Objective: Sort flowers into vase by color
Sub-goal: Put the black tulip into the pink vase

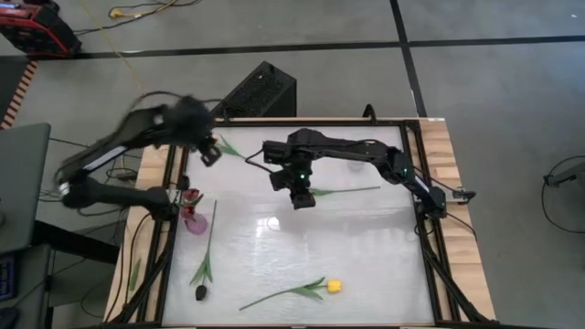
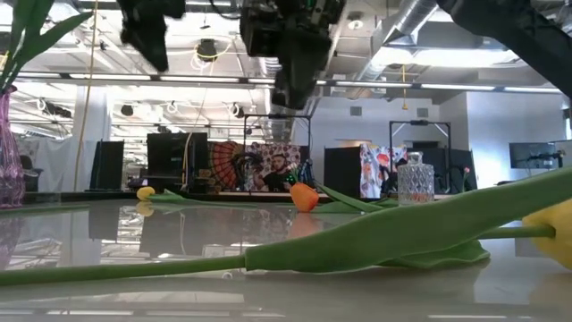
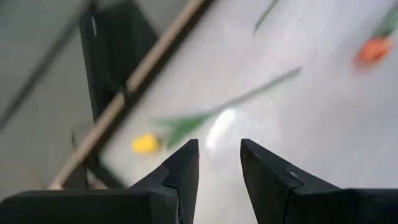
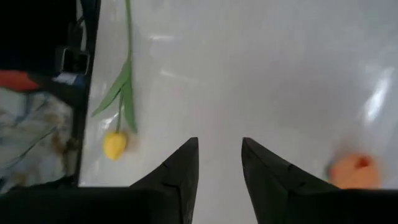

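Your right end effector point(image 1: 303, 198) hovers narrowly parted and empty above the orange tulip point(image 4: 353, 172); your left end effector point(image 1: 210, 151), likewise parted and empty, hangs near the counter's point(image 1: 366, 265) far-left corner.

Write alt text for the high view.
Both arms hang over a white table: the left gripper near the far left edge, the right gripper near the centre. A pink vase stands at left; a dark tulip and a yellow tulip lie near the front.
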`<state>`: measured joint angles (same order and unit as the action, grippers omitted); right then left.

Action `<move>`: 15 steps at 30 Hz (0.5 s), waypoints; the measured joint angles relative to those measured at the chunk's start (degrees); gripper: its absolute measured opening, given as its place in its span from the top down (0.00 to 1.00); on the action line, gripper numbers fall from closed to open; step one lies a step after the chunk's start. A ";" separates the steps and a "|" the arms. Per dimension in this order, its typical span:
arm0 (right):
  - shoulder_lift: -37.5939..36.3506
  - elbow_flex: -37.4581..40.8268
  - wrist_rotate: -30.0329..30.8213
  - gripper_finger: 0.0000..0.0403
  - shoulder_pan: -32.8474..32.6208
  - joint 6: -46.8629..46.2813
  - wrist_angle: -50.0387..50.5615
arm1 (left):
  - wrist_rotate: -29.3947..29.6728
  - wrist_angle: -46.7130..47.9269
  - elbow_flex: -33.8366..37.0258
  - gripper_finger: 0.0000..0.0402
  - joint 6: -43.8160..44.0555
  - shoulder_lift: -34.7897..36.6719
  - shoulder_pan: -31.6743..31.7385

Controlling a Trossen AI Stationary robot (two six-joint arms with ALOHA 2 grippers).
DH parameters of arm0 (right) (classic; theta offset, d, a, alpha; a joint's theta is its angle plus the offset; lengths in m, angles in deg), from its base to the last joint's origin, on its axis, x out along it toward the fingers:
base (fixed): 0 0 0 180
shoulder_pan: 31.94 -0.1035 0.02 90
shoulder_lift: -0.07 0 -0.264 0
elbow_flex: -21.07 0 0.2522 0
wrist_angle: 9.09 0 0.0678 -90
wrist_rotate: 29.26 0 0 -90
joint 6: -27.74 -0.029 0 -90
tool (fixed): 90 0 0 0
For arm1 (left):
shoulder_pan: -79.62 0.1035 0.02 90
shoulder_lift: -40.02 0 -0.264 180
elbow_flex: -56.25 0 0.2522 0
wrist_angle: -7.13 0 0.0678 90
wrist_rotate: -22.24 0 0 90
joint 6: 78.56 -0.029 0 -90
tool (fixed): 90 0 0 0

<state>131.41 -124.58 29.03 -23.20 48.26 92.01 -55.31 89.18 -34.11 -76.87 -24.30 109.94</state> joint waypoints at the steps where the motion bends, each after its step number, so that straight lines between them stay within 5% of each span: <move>1: -0.19 1.18 -0.05 0.65 0.02 -0.08 0.65 | -0.27 0.85 -0.01 0.73 1.07 -2.07 0.27; 7: -7.22 18.26 0.07 0.71 -0.05 -3.82 -5.81 | -6.48 4.38 -0.12 0.73 4.57 -12.36 1.68; 15: -25.73 52.87 0.16 0.73 -1.42 -15.36 -33.89 | -7.74 9.95 -0.11 0.73 9.72 -23.55 -0.93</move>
<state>105.68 -71.71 29.19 -24.62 32.89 58.12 -63.05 99.13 -34.22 -67.14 -47.85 109.01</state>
